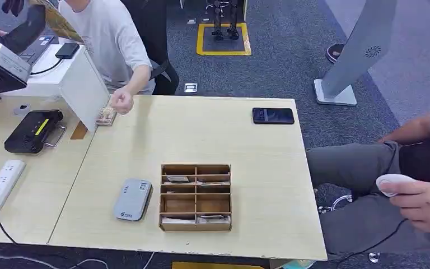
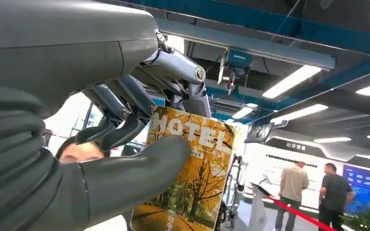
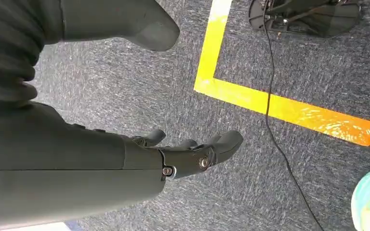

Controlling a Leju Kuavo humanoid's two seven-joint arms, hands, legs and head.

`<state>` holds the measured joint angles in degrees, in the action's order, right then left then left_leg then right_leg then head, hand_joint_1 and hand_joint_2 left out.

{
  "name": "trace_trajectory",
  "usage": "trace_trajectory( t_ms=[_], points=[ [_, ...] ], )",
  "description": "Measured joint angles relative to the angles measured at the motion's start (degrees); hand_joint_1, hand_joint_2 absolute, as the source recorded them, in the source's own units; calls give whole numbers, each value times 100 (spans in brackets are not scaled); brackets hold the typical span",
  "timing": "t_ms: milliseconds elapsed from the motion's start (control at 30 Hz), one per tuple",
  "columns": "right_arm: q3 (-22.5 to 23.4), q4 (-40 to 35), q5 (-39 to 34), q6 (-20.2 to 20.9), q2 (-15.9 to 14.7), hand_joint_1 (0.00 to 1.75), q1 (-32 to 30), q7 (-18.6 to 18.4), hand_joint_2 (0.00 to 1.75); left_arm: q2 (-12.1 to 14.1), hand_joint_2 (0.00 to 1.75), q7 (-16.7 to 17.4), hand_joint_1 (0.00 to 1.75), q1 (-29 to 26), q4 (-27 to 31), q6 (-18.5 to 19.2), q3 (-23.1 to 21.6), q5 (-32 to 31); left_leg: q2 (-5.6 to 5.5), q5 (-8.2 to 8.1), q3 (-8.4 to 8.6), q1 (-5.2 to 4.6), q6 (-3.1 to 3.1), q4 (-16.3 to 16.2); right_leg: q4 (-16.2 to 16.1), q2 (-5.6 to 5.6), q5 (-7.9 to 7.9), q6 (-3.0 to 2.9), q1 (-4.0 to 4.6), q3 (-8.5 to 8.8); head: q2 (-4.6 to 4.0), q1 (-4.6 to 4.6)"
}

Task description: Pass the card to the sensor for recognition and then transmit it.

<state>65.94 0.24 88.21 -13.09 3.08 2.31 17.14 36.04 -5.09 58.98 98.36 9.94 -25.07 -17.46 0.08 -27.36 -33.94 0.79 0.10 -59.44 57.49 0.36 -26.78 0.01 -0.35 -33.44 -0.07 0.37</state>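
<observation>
Your left hand (image 2: 125,144) pinches the hotel card (image 2: 188,173) aloft — long axis upright; the grey card reader (image 1: 133,199) lies below on the worktop (image 1: 257,151). Your right hand (image 3: 183,154) hangs empty, fingers apart.

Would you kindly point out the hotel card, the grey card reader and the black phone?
hotel card (image 2: 192,178), left wrist view, its printed face.
grey card reader (image 1: 132,199), head view, its top.
black phone (image 1: 272,115), head view, its screen.

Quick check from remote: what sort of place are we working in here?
Probably an exhibition or demo hall staging a hotel check-in: the left hand holds a HOTEL card, a card reader and card rack sit on the table, and a red barrier rope keeps visitors back.
</observation>
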Motion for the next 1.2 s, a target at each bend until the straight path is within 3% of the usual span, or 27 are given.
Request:
trace_trajectory(
  t_ms=[333,400,433,467,533,600,667,767,1200],
  points=[
    [0,0,-24,-31,0,0,32,-107,175,42,175,33,175,-108,0,-192,0,-202,0,0,0,0,0,1,0,0,0,0,0,-1,0,0],
    [0,0,-24,-35,0,0,42,-155,175,31,175,131,169,-154,-2,-240,-9,-372,1,0,1,0,0,1,0,0,0,0,0,-2,0,0],
    [0,0,-11,-33,0,0,49,-184,175,17,175,245,175,-191,-18,-229,-22,-523,1,-1,1,-1,0,0,-3,0,-2,2,0,-6,0,-2],
    [-2,0,18,-35,0,0,62,-234,175,-31,175,537,175,-278,-132,-236,-66,-878,1,-1,3,-4,0,1,-4,0,-2,2,-3,-8,0,4],
    [-7,2,79,-39,2,0,105,-324,175,-318,175,1100,175,-538,-749,-828,-261,-2261,-9,0,30,-19,1,11,-4,-14,-6,6,-19,19,0,9],
    [-9,2,125,-42,13,0,178,-339,175,-555,175,977,175,-887,-1525,-1430,-449,-3267,8,1,28,-13,-1,11,-3,-1,6,-7,-18,13,0,-7],
    [-9,2,155,-46,15,0,182,-337,175,-693,175,957,175,-1084,-1922,-1646,-558,-3244,20,5,21,-9,-2,9,-2,11,11,-9,-13,3,0,-9],
    [-9,2,168,-96,15,0,170,-321,175,-745,175,1008,175,-1204,-2177,-1519,-636,-3143,16,5,17,-11,-2,9,-1,11,10,-8,-12,2,0,-2],
    [-9,2,175,-112,15,0,169,-350,175,-802,175,1029,175,-1305,-2422,-1292,-654,-3158,14,1,11,-11,-2,10,-2,10,3,-3,-12,-5,0,-2]
  ],
)
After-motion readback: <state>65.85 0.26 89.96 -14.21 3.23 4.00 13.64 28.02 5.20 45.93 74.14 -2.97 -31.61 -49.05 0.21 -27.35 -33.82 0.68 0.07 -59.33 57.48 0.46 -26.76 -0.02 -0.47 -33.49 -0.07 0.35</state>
